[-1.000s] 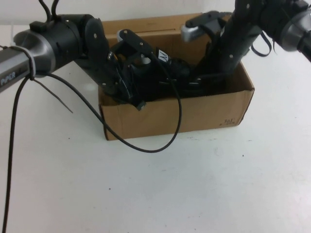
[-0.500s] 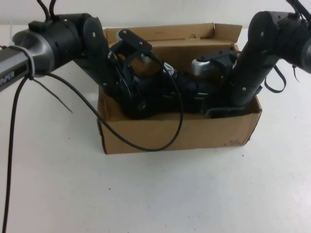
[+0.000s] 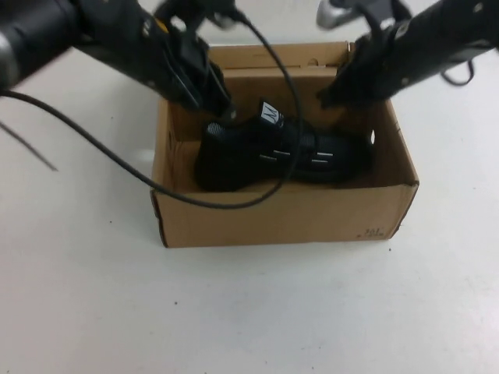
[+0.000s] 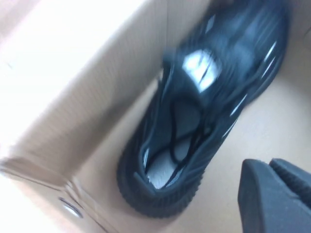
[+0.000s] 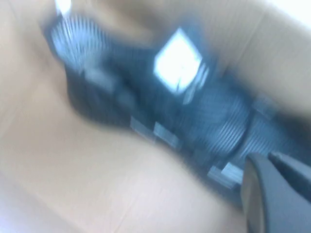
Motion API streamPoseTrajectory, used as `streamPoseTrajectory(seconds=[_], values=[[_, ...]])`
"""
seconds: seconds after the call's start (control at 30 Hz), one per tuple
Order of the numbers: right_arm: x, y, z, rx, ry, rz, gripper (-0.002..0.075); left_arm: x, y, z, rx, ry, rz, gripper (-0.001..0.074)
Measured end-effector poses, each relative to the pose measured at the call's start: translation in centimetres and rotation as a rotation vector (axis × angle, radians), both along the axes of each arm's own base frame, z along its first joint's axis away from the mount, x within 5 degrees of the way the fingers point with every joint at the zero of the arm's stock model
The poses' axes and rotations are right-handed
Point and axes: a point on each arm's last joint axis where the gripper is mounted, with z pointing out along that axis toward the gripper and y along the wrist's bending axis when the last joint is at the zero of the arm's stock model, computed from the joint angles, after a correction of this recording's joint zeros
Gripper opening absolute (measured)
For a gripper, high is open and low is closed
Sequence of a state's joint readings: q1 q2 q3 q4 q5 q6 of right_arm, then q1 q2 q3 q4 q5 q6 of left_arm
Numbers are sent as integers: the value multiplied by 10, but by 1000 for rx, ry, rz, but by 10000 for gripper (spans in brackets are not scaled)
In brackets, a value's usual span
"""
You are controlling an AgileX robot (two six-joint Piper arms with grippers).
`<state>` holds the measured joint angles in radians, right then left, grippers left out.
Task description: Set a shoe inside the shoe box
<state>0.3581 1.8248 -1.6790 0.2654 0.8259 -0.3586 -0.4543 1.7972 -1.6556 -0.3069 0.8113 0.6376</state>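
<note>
in the high view the shoe [image 3: 273, 148] lies inside the shoe box [image 3: 281, 214], on its floor, sole down, running along the box's length. the left gripper [image 3: 222, 107] hangs over the box's back left part, above and just behind one end of the shoe, its tip apart from the knit. the right gripper [image 3: 327, 97] hangs over the back right part, above and behind the shoe's other end, also clear of it. neither holds anything. a black cable [image 3: 195, 199] from the left arm loops down over the front wall of the box and across the shoe. the box stands on a white table [image 3: 249, 312].

in the left wrist view the shoe [image 4: 204, 111] sits below the gripper [image 4: 272, 191], its opening and white insole facing up, one side close along a cardboard wall [image 4: 97, 107]. the two fingers are pressed together, nothing between them.

in the right wrist view the picture is smeared; the shoe [image 5: 160, 102] shows as a dark shape with a white label, just under the gripper [image 5: 272, 189], whose fingers meet with nothing between.
</note>
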Motion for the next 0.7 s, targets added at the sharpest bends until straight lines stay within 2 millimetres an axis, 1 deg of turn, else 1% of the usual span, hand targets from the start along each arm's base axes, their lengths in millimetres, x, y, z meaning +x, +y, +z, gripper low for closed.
streamPoseTrajectory(seconds=[0.07, 0.17, 0.23, 0.3, 0.37, 0.43, 0.5, 0.57, 0.63, 0.7], values=[[-10, -5, 25, 14, -83, 1, -17, -18, 8, 32, -32, -54, -2, -2], [-37, -17, 71, 30, -209, 2, -17, -51, 23, 74, -67, -113, -15, -2], [-58, -25, 97, 47, -278, 1, -17, -74, 33, 98, -83, -137, -27, -2], [-85, -35, 121, 69, -345, 0, -17, -101, 45, 119, -101, -160, -33, -2], [-112, -46, 136, 85, -392, -2, -17, -126, 58, 136, -127, -190, -28, -2], [-144, -58, 143, 100, -428, -7, -17, -150, 69, 142, -149, -207, -24, -2], [-176, -70, 142, 123, -458, -13, -17, -175, 81, 141, -167, -216, -16, -2], [-206, -80, 135, 148, -491, -23, -17, -195, 91, 130, -178, -211, 0, -2], [-234, -92, 123, 170, -526, -34, -17, -213, 100, 117, -192, -210, 17, -2], [-265, -104, 107, 198, -579, -51, -17, -235, 112, 100, -218, -215, 43, -2]])
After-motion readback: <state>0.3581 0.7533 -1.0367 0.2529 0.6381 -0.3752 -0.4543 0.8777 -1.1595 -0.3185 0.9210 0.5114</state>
